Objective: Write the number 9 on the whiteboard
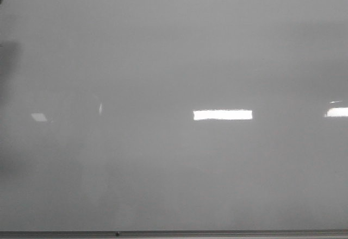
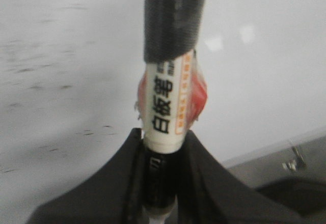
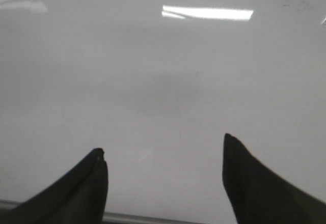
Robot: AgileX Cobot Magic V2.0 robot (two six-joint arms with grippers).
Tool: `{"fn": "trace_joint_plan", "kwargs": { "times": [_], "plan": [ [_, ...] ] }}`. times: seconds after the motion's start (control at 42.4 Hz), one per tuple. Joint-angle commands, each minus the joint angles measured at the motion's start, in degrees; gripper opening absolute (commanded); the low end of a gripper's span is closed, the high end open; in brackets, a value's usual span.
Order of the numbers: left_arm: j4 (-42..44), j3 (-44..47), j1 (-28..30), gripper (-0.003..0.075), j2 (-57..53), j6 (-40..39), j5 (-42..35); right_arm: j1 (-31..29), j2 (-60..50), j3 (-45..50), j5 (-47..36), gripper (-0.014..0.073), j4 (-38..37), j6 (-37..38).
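My left tool (image 2: 160, 155) pinches a marker (image 2: 170, 99) near the whiteboard (image 1: 174, 60), and my right tool (image 3: 165, 155) is spread wide.

Glossy pale grey-white whiteboard (image 1: 174, 60) fills the front view.
A thin grey metal edge strip (image 1: 217, 232) borders it; bright rectangular light reflections (image 1: 223, 114) sit on it.

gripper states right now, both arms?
Left gripper: closed on the marker.
Right gripper: open, holding nothing, facing the whiteboard.
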Motion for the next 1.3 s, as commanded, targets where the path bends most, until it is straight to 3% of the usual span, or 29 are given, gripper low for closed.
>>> {"fn": "trace_joint_plan", "kwargs": {
  "times": [0.0, 0.094, 0.165, 0.259, 0.425, 0.66, 1.108, 1.179, 1.274],
  "plan": [
    [-8.94, -5.27, -5.27, -0.001, -1.27, 15.29, 7.25, 3.07, 5.35, -5.81, 1.18, 0.0509, 4.4, -6.05],
    [-17.25, -6.97, -9.74, -0.001, -1.27, 31.95, 12.2, 7.03, 9.42, -8.92, 6.24, 0.0509, 9.46, -12.57],
    [-22.34, -7.62, -12.13, -0.001, -1.27, 39.73, 14.53, 10.26, 11.84, -10.94, 9.27, 0.0509, 13.37, -18.18],
    [-26.99, -7.72, -14.98, -0.001, -1.27, 47.14, 16.17, 14.45, 14.89, -13.86, 13.28, 0.0509, 20.19, -26.23],
    [-27.82, -7.72, -19.23, -0.001, -1.27, 55.04, 18.16, 21.48, 20.58, -18.47, 17.01, 0.0511, 30.95, -38.94],
    [-28.94, -7.72, -21.32, -0.001, -1.27, 55.57, 18.16, 29.61, 30.82, -24.88, 15.85, 0.0511, 38.62, -48.54],
    [-29.3, -7.72, -21.32, -0.001, -1.27, 55.57, 18.16, 37.42, 45.6, -34.49, 14.18, 0.0508, 38.95, -50.36],
    [-29.3, -7.72, -21.32, -0.001, -1.27, 55.57, 18.16, 37.42, 46.7, -34.67, 13.97, 0.0484, 38.95, -50.36],
    [-29.3, -7.72, -21.32, -0.0009, -1.27, 55.57, 17.77, 37.42, 47.8, -34.67, 14.4, 0.0381, 38.95, -50.36]
  ]
}}
